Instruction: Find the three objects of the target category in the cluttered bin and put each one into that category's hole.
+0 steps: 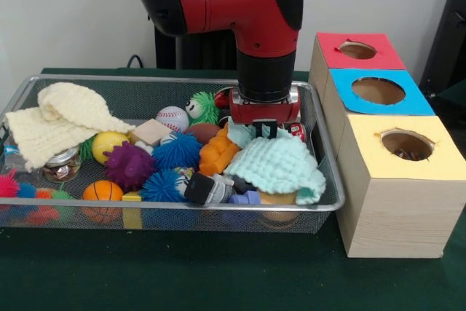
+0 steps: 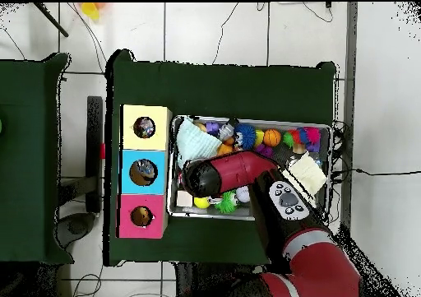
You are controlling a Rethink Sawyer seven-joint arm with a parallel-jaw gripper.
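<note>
Crowding the wire bin is a heap of toys: a purple spiky ball, two blue ones, a baseball, a small basketball, a yellow ball, an orange block and a green fuzzy thing with eyes. A cream knit cloth drapes over the bin's left end, with a glass jar just below it — a mint knit cloth covers whatever lies at the right end. Just beside the bin stand three wooden boxes, each with a round hole: red, blue, yellow. Everything sits on a dark green table; the overhead view shows white floor tiles and cables around it. The arm comes down over the bin's right half. The gripper is low, touching the mint cloth; I cannot tell whether it is parted or holding anything.
</note>
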